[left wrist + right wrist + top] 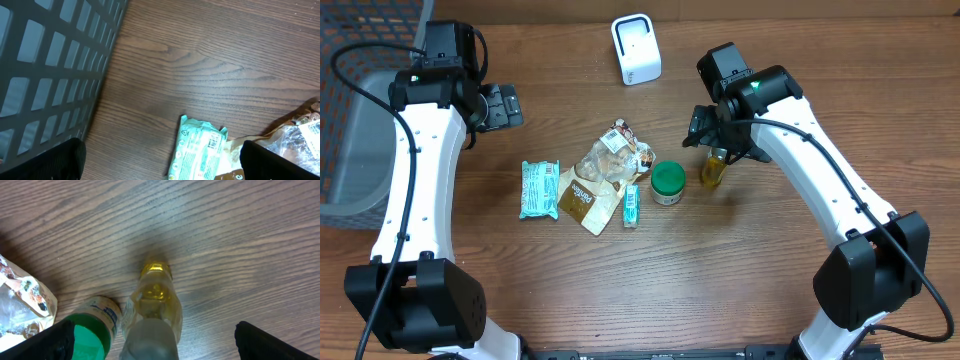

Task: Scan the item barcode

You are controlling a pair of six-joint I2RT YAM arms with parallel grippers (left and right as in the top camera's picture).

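Note:
The white barcode scanner (636, 48) stands at the back of the table. Several items lie in the middle: a teal packet (538, 189) (197, 150), a brown-and-clear pouch (592, 188), a snack bag (625, 145), a green-lidded jar (668, 183) (92, 330) and an upright yellow bottle (715, 168) (155, 305). My right gripper (725, 140) (159, 346) hangs open just above the bottle, its cap between the two fingers, neither finger touching it. My left gripper (512, 106) (162, 167) is open and empty, above bare wood left of the teal packet.
A grey slatted basket (350, 140) (50, 65) stands at the left edge, close to my left arm. A small teal stick pack (632, 205) lies beside the jar. The jar stands right next to the bottle's left side.

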